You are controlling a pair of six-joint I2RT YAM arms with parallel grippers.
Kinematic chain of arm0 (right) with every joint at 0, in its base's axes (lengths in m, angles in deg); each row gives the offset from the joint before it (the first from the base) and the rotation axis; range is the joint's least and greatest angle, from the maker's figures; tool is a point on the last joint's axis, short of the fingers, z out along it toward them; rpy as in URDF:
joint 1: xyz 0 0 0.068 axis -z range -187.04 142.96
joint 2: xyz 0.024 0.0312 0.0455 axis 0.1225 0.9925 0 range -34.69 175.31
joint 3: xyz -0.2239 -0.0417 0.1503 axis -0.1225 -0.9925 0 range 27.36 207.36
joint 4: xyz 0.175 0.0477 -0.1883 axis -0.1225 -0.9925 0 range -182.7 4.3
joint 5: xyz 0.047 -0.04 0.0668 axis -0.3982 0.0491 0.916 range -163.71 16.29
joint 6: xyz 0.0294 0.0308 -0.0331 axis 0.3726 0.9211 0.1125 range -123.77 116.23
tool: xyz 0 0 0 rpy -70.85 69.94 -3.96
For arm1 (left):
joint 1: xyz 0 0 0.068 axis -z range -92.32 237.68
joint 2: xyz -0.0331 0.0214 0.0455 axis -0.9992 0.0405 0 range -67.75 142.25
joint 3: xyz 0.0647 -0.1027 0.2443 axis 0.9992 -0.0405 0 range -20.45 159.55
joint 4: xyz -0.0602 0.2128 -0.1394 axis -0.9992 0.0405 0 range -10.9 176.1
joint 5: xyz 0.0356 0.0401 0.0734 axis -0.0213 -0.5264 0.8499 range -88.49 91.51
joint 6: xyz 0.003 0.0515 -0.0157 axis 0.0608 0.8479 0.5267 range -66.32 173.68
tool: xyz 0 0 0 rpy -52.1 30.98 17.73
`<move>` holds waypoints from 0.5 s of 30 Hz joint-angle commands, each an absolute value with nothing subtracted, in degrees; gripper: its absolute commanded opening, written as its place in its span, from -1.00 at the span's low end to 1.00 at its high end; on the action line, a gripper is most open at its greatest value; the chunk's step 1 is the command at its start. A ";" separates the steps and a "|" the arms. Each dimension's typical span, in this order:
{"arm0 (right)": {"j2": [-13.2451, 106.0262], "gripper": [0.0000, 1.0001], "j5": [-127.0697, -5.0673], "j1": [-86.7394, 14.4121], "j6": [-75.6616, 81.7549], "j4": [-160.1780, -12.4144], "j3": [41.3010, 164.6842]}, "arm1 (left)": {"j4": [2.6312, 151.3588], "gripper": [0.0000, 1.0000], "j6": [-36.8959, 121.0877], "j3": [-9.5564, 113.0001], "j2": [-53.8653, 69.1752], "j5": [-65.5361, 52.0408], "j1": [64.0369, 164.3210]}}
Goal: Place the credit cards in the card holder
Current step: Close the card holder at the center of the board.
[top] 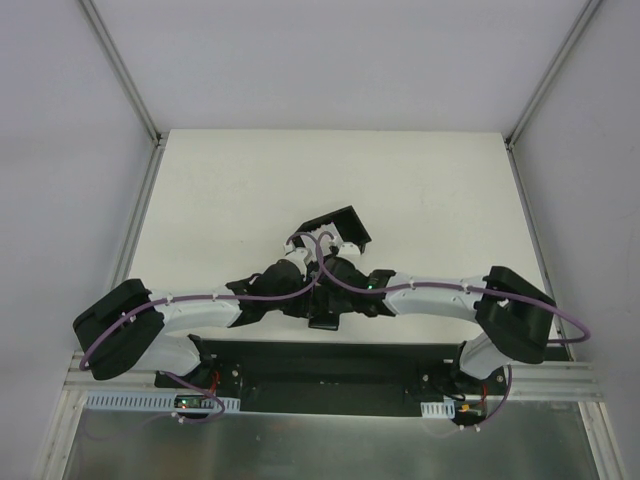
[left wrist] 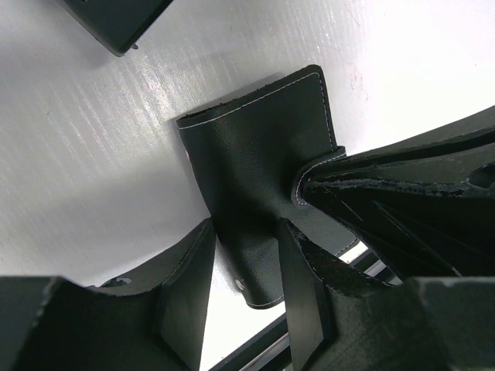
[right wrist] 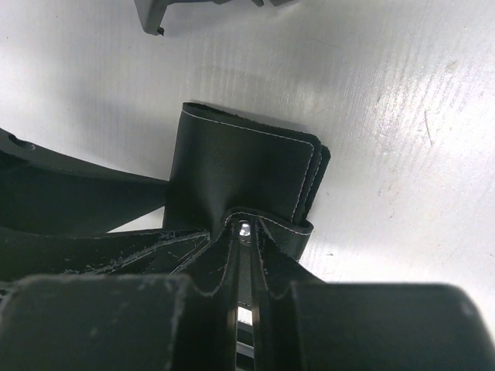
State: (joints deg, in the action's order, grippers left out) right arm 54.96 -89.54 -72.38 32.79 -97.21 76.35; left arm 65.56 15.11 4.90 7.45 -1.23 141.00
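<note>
The card holder point(left wrist: 255, 147) is a black stitched wallet lying on the white table near its front edge point(top: 325, 322). My left gripper point(left wrist: 246, 232) is at its narrow lower part, one finger at its edge and the other over its face, and the leather is pinched in between them. From the other side, my right gripper point(right wrist: 245, 230) is shut on the wallet's clasp tab point(right wrist: 267, 220), with the metal snap showing between the fingers. In the left wrist view the right fingers point(left wrist: 387, 193) hold that flap edge up. No credit cards are in view.
A larger black walled tray point(top: 335, 228) stands just beyond the two grippers; one corner shows in each wrist view point(left wrist: 116, 23) point(right wrist: 178, 11). The table's front edge and a dark rail point(left wrist: 255, 348) lie right under the wallet. Both arms meet mid-table.
</note>
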 commanded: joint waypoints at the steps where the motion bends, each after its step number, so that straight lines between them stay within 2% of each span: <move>1: 60.32 -0.85 -86.02 -72.25 34.03 -103.37 75.00 | 66.18 -0.25 15.09 3.81 6.43 -1.04 141.73; 15: 63.04 -0.82 -84.52 -70.67 32.97 -107.58 76.05 | 66.00 -0.24 14.91 3.28 6.16 -0.95 141.73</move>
State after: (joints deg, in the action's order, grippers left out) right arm 57.27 -86.68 -70.61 33.31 -99.00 78.80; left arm 65.12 14.69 4.15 6.79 -1.12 141.00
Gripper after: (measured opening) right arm 0.085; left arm 0.379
